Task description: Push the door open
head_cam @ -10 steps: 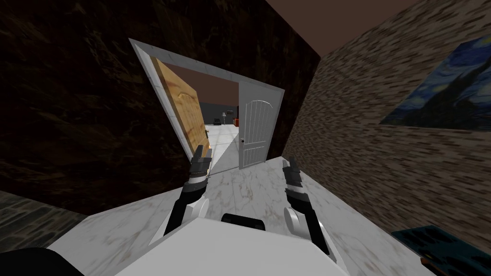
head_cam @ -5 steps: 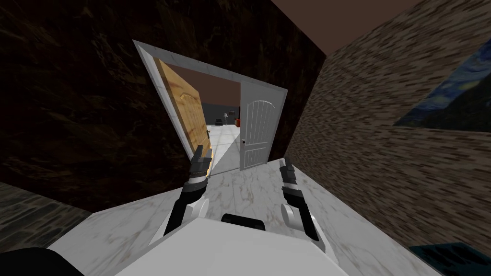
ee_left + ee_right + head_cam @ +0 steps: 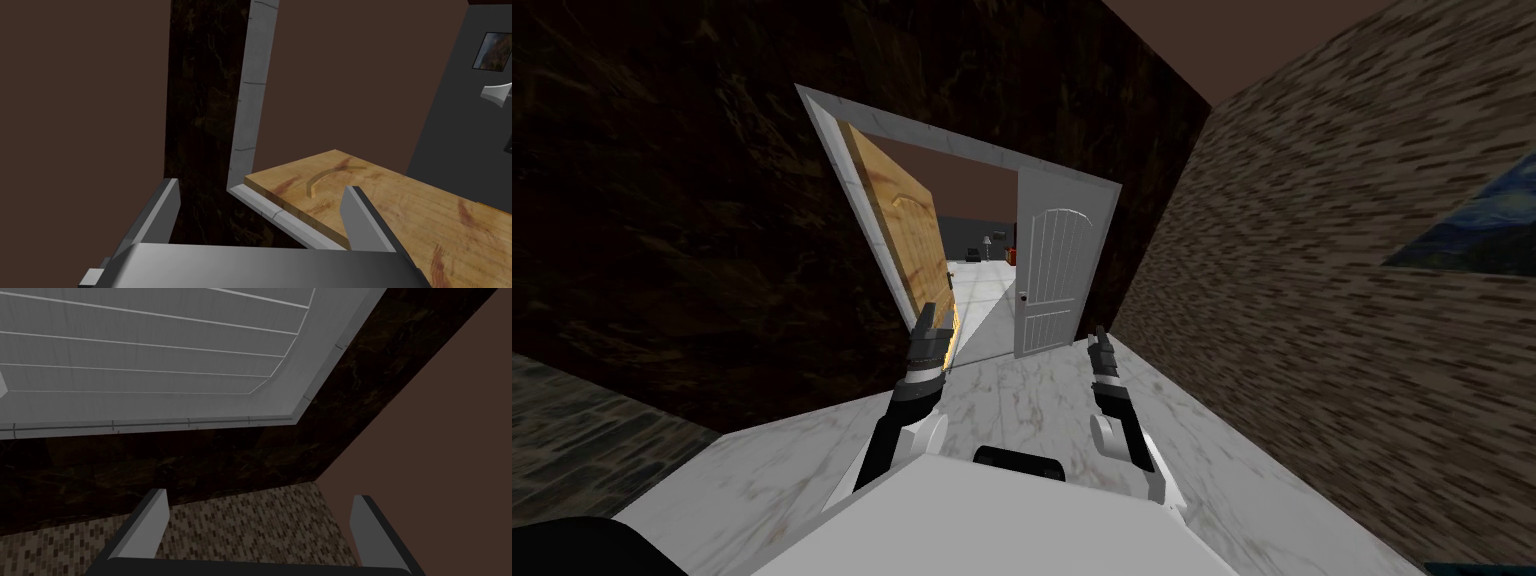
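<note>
My left gripper [image 3: 261, 186] is spread wide and grips nothing. It points at the wooden door [image 3: 907, 235], which stands swung well into the room beyond. The door's face lies just ahead of one finger, and the grey door frame [image 3: 252, 100] rises between the two fingers. I cannot tell whether that finger touches the wood. In the head view this gripper sits right at the door's lower free edge. My right gripper [image 3: 260, 493] is also spread and empty. It is held well apart from the left one, in front of the white panelled door [image 3: 1052, 275], which is shut in the frame's other half. A dark marbled wall [image 3: 200, 458] lies ahead of its fingers.
</note>
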Available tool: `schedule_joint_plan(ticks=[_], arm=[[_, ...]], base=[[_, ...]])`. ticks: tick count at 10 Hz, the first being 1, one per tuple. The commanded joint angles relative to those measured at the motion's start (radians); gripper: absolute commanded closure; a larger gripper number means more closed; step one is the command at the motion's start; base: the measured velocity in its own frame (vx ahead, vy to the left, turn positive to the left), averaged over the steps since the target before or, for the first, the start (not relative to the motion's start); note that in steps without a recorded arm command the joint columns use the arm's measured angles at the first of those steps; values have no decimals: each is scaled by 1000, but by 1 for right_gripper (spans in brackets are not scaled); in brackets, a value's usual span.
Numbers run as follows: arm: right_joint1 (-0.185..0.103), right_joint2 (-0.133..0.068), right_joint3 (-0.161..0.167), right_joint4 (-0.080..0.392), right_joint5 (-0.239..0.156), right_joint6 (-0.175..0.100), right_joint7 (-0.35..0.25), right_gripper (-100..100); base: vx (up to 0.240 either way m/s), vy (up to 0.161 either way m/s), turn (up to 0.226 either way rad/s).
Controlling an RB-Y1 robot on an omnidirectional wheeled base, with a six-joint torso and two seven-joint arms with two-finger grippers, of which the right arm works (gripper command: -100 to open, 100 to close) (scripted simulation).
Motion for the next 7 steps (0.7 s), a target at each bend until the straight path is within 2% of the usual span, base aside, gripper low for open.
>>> schedule_joint_plan(ticks=[1,2,3,4,5,6,7], arm=[[-18,0,-1,41,0,-1,-3,-100],[-47,-1,-3,74,-1,-2,-8,-100],[-47,-1,-3,88,-1,-2,-8,-100],[-76,-2,-5,128,-1,-4,-12,-100],[-76,-2,-5,135,-1,-4,-12,-100],[-107,-2,-7,168,-1,-6,-17,-100],[-107,-2,-7,184,-1,-6,-17,-100]], base=[[56,-7,35],[55,10,50],[44,4,32],[54,-5,74],[42,-4,33],[46,-4,72],[40,-4,33]])
